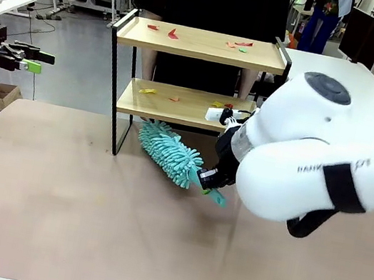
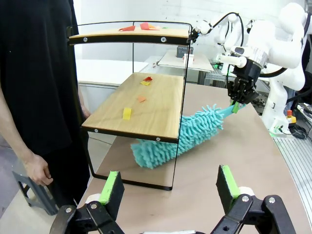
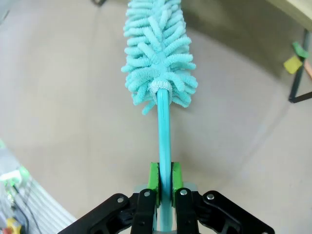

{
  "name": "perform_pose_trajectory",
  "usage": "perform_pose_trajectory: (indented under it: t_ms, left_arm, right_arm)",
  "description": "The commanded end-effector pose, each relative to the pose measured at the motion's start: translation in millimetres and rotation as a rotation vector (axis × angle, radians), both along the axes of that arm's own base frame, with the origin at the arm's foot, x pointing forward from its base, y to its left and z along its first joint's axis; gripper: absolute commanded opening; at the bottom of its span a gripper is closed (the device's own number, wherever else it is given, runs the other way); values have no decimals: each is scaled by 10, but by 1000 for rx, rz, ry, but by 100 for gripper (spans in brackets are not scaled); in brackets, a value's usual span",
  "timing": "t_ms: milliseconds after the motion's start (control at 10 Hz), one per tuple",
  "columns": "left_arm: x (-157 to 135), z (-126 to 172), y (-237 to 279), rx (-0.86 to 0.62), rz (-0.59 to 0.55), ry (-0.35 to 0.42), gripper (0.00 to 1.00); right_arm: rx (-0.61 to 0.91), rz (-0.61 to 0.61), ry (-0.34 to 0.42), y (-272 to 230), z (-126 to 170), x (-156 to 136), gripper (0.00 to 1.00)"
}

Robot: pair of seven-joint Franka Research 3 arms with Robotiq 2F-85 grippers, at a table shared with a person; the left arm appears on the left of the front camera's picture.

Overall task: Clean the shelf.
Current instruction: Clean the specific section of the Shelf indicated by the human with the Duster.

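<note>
The shelf (image 1: 202, 45) is a two-tier rack of light wooden boards in a thin black frame, standing at the far side of the table; small red, yellow, orange and green scraps lie on both boards. A teal fluffy duster (image 1: 167, 152) lies low with its head reaching under the lower board (image 2: 146, 105). My right gripper (image 3: 165, 178) is shut on the duster's thin teal handle (image 3: 164, 131), just in front of the rack. My left gripper (image 2: 170, 187) hangs open and empty at the far left, facing the rack's end.
A person in black stands behind the rack, one hand (image 2: 38, 168) hanging by its end. My bulky white right arm (image 1: 313, 162) covers the right part of the brown table (image 1: 72, 214). A small white part of my right wrist shows in front of the lower board.
</note>
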State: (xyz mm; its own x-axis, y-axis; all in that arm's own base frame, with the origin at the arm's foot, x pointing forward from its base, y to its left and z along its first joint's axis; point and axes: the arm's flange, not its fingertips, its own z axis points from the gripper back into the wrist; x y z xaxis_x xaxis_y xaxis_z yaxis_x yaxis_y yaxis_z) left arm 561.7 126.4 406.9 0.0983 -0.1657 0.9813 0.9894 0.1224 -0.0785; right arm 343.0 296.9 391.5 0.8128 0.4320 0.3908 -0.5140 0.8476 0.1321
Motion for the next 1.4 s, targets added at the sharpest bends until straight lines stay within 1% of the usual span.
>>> perform_pose_trajectory:
  t_ms: [0, 100, 300, 400, 800, 900, 1000, 1200, 1300]
  left_arm:
    - [-10, 26, -7, 1, 0, -9, 100]
    - [-10, 26, -7, 1, 0, -9, 100]
    - [-10, 26, -7, 1, 0, -9, 100]
    - [-10, 26, -7, 1, 0, -9, 100]
    - [-10, 26, -7, 1, 0, -9, 100]
    - [-10, 26, -7, 1, 0, -9, 100]
    - [-10, 26, -7, 1, 0, -9, 100]
    - [-10, 26, -7, 1, 0, -9, 100]
    - [-10, 26, -7, 1, 0, -9, 100]
  right_arm:
    - [20, 95, 30, -434, 251, -26, 13]
    - [34, 124, 45, -508, 277, -59, 13]
    - [52, 175, 98, -678, 360, -121, 13]
    - [66, 221, 117, -785, 432, -186, 13]
    - [47, 338, 152, -1377, 917, -487, 13]
    - [-20, 333, 165, -1500, 1000, -529, 13]
    - [-47, 335, 175, -1603, 1082, -573, 13]
    - [-86, 350, 151, -1826, 1215, -665, 13]
    - [-109, 336, 172, -1944, 1242, -688, 13]
